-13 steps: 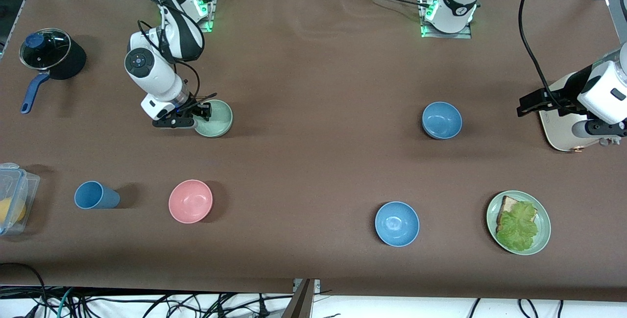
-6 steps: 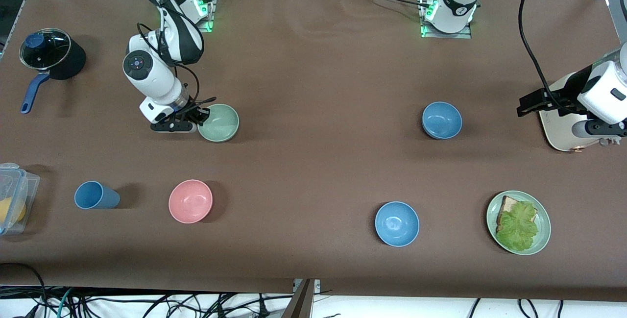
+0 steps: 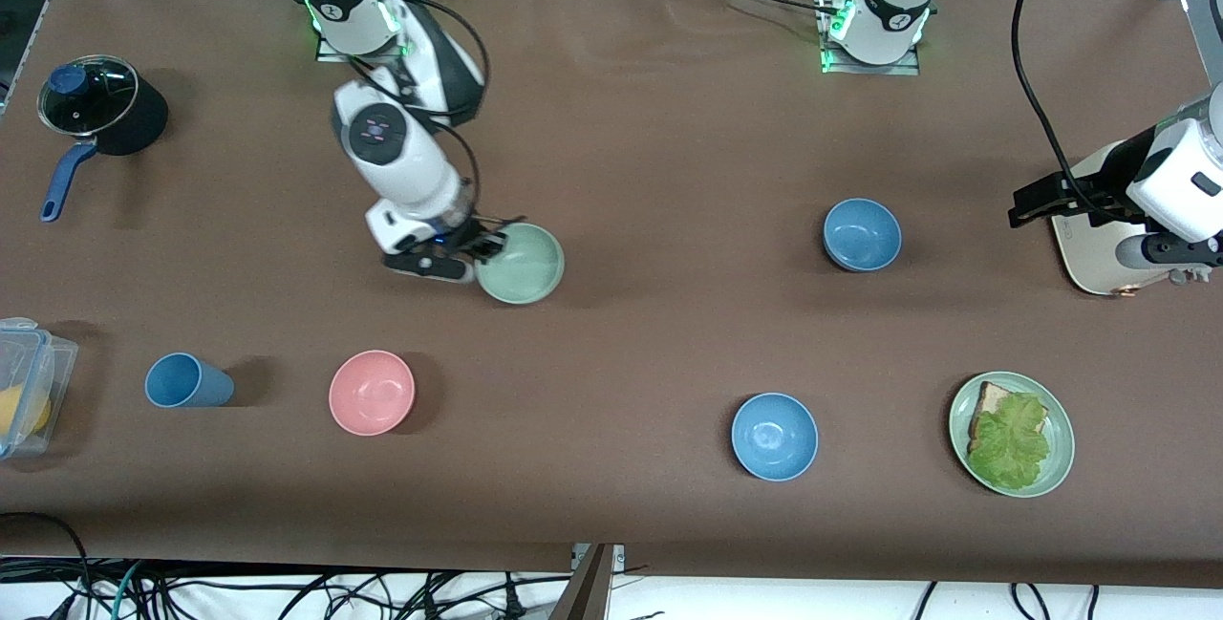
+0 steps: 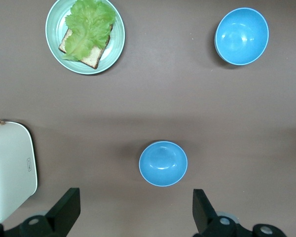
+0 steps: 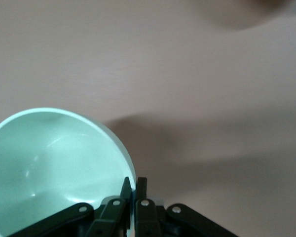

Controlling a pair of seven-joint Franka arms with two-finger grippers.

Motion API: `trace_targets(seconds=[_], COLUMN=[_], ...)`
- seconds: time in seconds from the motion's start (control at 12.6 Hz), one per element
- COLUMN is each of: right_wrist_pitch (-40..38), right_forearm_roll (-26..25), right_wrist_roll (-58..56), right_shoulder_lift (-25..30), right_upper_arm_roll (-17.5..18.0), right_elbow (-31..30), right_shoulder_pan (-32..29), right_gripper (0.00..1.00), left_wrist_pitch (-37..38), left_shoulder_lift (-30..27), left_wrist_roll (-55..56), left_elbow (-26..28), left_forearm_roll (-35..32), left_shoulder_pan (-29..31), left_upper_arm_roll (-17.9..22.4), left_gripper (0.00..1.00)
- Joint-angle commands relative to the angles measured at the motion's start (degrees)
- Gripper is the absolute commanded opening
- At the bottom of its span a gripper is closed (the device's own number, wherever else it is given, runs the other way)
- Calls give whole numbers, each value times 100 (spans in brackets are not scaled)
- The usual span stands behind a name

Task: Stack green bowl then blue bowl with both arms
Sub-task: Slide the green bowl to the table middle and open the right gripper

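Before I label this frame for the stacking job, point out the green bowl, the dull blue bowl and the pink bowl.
green bowl (image 3: 524,266), front view, inner floor.
blue bowl (image 3: 863,233), front view, inner floor.
pink bowl (image 3: 371,392), front view, inner floor.

A brown cloth-covered table (image 3: 631,142) fills the frame; tangled black cables (image 3: 287,591) lie along the bottom edge.

My bowl (image 3: 521,264) is pale mint green; the table (image 3: 631,142) plain brown. One blue bowl (image 3: 862,234) is dull greyish, another bowl (image 3: 774,436) brighter; a third bowl (image 3: 372,392) pink.
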State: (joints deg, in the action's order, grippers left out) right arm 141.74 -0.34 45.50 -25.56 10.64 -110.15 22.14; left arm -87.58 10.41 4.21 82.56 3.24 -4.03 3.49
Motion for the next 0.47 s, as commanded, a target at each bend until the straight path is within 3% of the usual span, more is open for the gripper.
trace_targets(seconds=[0.0,0.32,0.4], right_wrist_pitch=[-130,98,116], right_forearm_roll=[-45,-80,-71], right_wrist_roll=[791,1461,1453], right_shoulder_lift=[-1124,-1653,-1636], right_upper_arm_roll=[-36,-80,-89], right_elbow=[1335,1813,1822], right_shoulder_pan=[395,827,801], right_gripper=[0,0,66], left_wrist_pitch=[100,101,101], left_shoulder_lift=[58,58,58], left_wrist_roll=[-52,-52,-52], left_elbow=[-144,-144,-144], left_forearm_roll=[-87,-87,-87], left_shoulder_pan=[-28,-37,-37], left_upper_arm_roll=[3,3,3], left_gripper=[100,100,100])
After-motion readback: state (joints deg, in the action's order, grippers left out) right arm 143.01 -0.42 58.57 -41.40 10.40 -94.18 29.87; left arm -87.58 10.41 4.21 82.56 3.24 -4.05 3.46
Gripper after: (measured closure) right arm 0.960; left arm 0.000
